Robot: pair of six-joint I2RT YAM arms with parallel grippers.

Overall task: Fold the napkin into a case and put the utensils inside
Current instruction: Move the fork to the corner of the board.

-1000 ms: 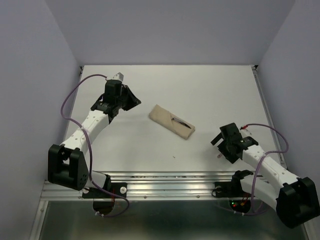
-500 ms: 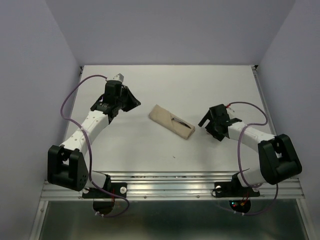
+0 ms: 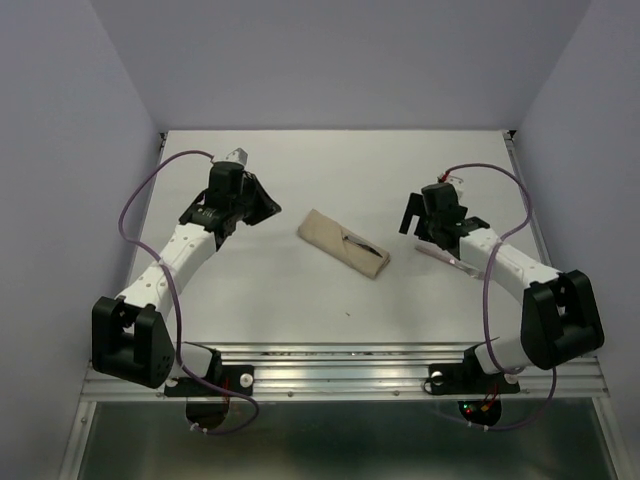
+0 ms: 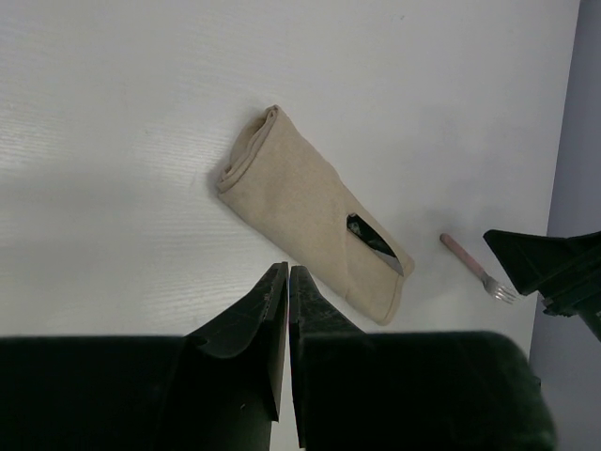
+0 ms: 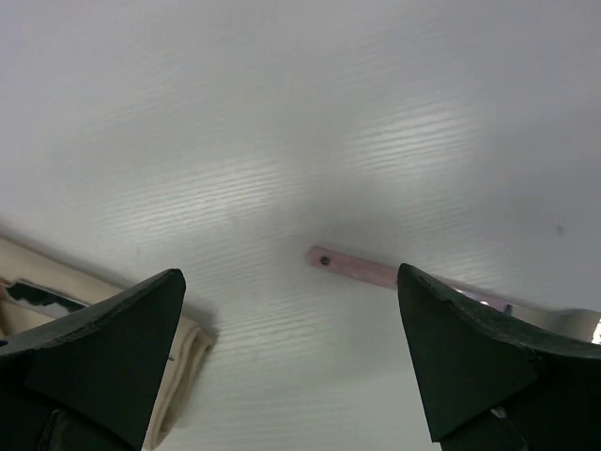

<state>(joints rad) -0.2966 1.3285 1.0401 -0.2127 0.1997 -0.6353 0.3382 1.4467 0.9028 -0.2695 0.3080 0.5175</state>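
Right gripper [image 5: 289, 277] is wide open, just over the pink fork [image 5: 376, 272]. Fork lies flat on the table [image 3: 350, 170], near the case [image 3: 343, 243] but not touching. Left gripper [image 4: 287, 272] is closed on nothing, on the case's other side.

Under me: white surface [image 3: 300, 290], matte, faint grain lines in wrist views. Pale lilac walls [image 3: 330, 60] on 3 sides. Metal rail [image 3: 340, 358] along near edge.
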